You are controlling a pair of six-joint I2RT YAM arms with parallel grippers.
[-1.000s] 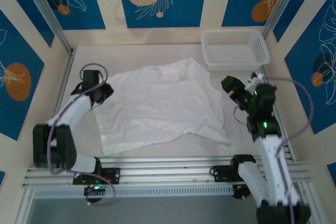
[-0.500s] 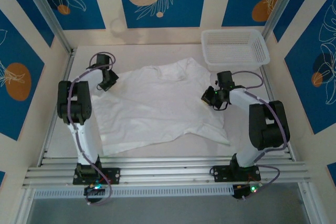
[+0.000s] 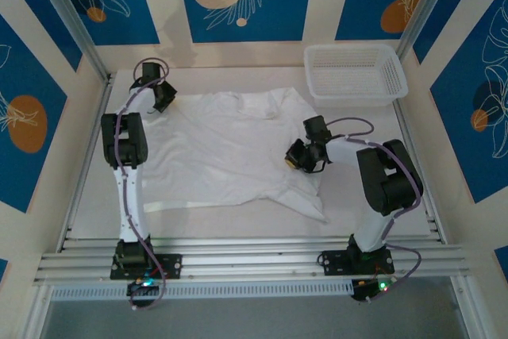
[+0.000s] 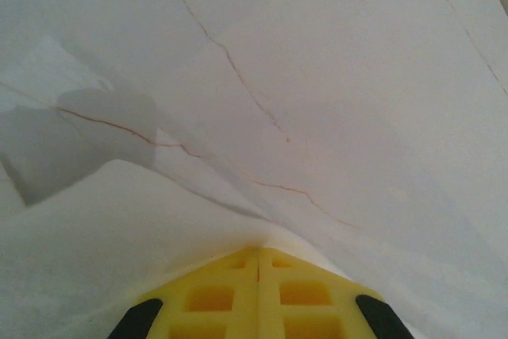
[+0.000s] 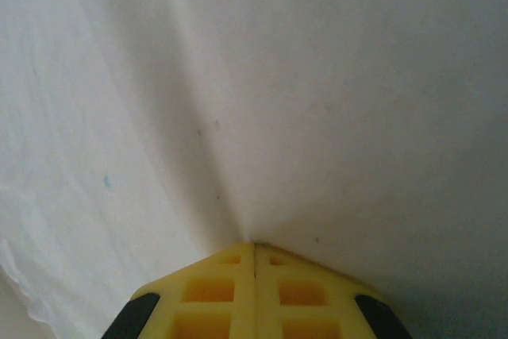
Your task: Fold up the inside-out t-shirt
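White soft cloth covers part of the pale desk [image 3: 238, 224]. The plain white short-sleeved t-shirt [image 3: 230, 156] lies in the middle of it, but not as flat as one second ago. Its edge at 3 o'clock has been drawn in toward the centre, and its corner at 11 o'clock is now stretched outward.

Both arms made this change. One second ago they were pulled back at 9 and 3 o'clock, and the right one was off the cloth. Now the left tool [image 3: 163, 97] reaches to 11 o'clock and the right tool [image 3: 298, 156] stands over the cloth, a little toward 3 o'clock from the centre. In the wrist views the yellow fingers of the left tool [image 4: 258, 256] and the right tool [image 5: 254, 245] are pressed together, with cloth puckering out from the tips. So each one is closed on the shirt.

I judge that the grasping is done and that letting go of the shirt comes next.

At 1 o'clock stands the white plastic mesh basket [image 3: 357, 99], near the shirt's shoulder. It looks empty.
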